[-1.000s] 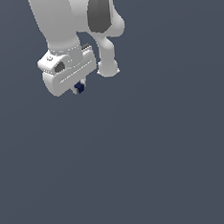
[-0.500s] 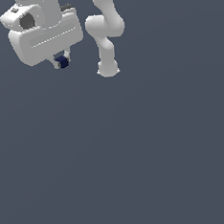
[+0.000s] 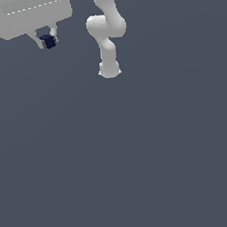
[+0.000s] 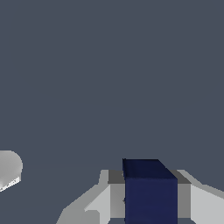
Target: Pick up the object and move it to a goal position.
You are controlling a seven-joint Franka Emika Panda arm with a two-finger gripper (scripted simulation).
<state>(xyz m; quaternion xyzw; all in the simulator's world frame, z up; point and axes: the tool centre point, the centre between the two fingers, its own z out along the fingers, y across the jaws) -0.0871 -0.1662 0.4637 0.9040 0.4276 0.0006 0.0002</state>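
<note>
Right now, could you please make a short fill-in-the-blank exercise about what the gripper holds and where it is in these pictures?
1. The gripper is shut on a small cube whose colour is dark ____.
2. In the exterior view, the gripper is near the upper ____ corner of the picture.
3. In the wrist view, the cube sits ____ the two grey fingers.
4. The floor is a plain dark ____ surface.

Missing words: blue; left; between; grey

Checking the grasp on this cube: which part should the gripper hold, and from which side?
Two opposite flat faces of the cube, gripper coming from above. That is how it sits now, clamped between both fingers; its plain square sides offer parallel surfaces.
</note>
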